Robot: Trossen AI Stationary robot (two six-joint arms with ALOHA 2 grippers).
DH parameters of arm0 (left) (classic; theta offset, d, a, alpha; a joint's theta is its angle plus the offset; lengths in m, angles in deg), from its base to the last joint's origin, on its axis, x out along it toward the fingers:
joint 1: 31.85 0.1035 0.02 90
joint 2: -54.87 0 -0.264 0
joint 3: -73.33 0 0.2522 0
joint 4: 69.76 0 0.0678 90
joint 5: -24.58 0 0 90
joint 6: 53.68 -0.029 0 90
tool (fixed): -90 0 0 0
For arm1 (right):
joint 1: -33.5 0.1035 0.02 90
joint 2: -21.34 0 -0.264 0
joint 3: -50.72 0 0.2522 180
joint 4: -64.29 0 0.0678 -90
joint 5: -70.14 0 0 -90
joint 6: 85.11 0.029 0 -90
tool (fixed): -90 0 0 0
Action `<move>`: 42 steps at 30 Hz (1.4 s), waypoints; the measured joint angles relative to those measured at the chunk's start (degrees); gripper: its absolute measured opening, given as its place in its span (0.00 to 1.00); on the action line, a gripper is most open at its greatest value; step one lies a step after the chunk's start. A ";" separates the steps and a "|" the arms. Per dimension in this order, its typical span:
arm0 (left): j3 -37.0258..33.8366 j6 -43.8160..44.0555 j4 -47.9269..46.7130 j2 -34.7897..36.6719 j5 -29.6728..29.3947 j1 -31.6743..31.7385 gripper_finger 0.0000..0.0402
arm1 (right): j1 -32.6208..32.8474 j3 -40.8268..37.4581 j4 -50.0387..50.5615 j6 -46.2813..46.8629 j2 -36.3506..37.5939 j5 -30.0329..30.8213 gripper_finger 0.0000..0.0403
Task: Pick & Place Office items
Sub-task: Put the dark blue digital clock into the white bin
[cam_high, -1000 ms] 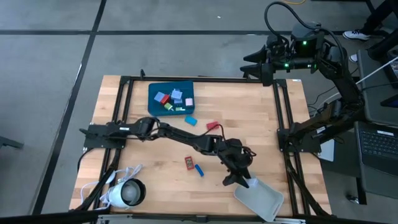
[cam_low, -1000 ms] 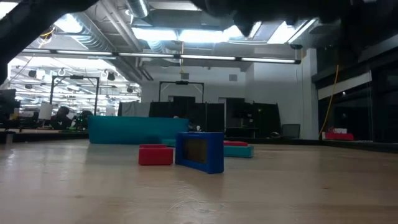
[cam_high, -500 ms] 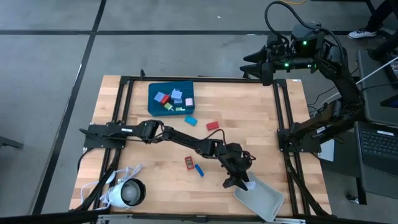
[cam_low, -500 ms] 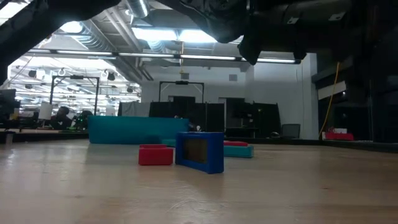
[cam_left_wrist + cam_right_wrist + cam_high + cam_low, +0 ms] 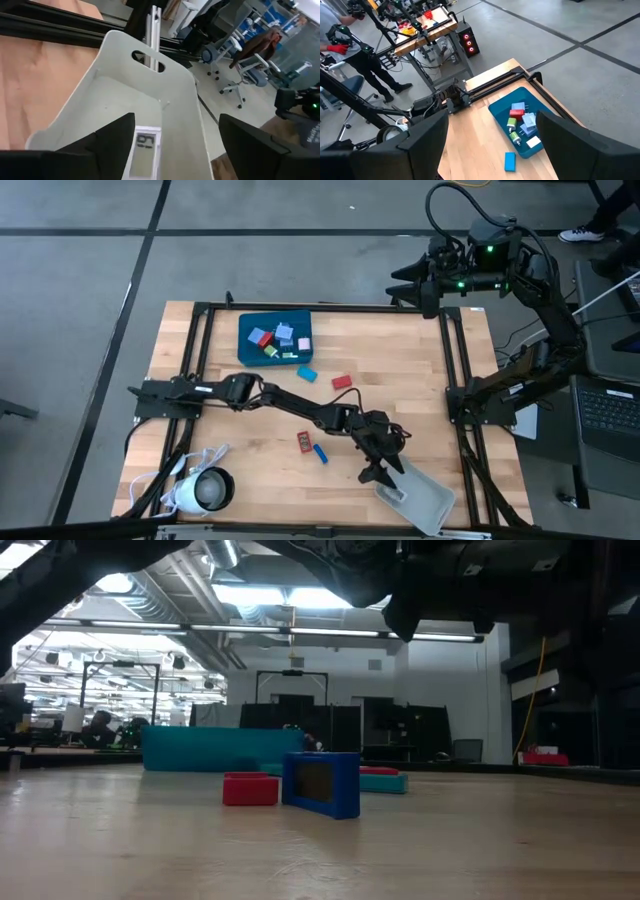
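My left gripper (image 5: 380, 472) reaches to the near right and stands open over the grey tray (image 5: 428, 502). A white piece with a small display (image 5: 142, 150) lies flat on the tray's floor (image 5: 107, 107), below and between the fingers of my left gripper (image 5: 176, 120), apart from them. Several office items sit in the teal tray (image 5: 244, 348) at the far side. A light blue piece (image 5: 306, 373), two red pieces (image 5: 342, 381) (image 5: 304, 442) and a blue piece (image 5: 320, 453) lie loose on the table. My right gripper (image 5: 492, 114) waits open beyond the far right corner.
A white round corded device (image 5: 200, 490) sits at the near left corner. A black frame (image 5: 200, 308) runs along the table's edges. In the low view the blue piece (image 5: 322, 783) and a red piece (image 5: 250, 788) stand in front of the teal tray (image 5: 215, 750).
My left gripper has moved a little toward the near edge over the grey tray and let go of the white piece, which now lies flat on the tray's floor.
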 joint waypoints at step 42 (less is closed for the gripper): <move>6.02 -43.67 -79.77 8.82 -21.88 -4.55 0.62 | 1.62 0.02 2.73 -3.86 0.24 -3.17 0.75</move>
